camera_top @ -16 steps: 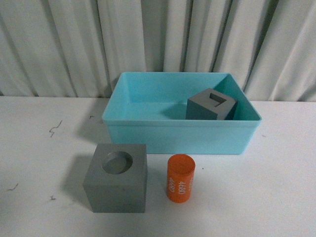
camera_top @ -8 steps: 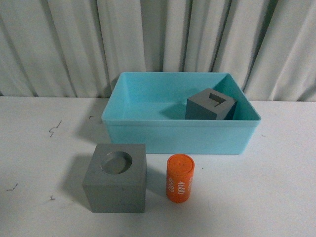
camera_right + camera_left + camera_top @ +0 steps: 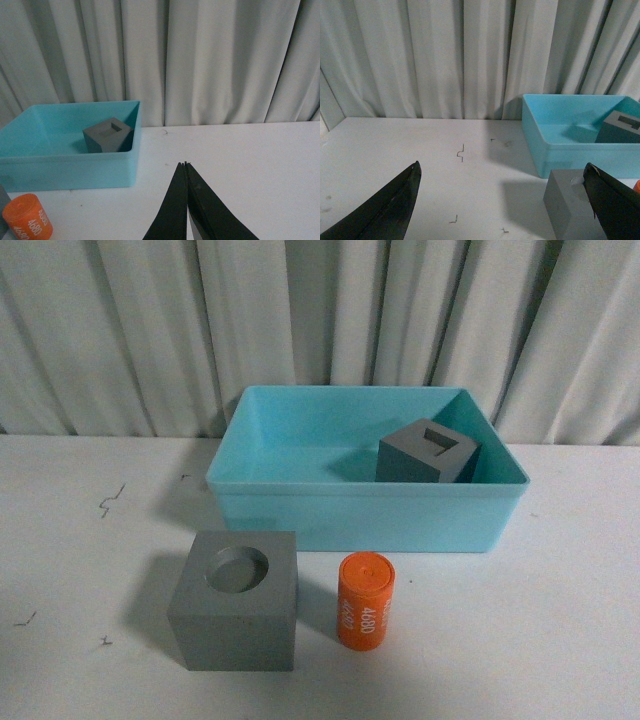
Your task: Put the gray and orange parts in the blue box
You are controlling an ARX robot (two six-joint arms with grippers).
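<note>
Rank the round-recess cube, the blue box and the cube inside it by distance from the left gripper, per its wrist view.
From the left gripper:
1. Round-recess cube, on the table beside one finger.
2. Blue box, behind that cube.
3. Cube inside box, toward its far side.

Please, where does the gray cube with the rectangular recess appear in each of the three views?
Front view: the gray cube with the rectangular recess sits inside the blue box, in its right half.
Left wrist view: it is inside the box, cut off by the picture's edge.
Right wrist view: it is inside the box, near a corner.
Shared landmark: the blue box.
</note>
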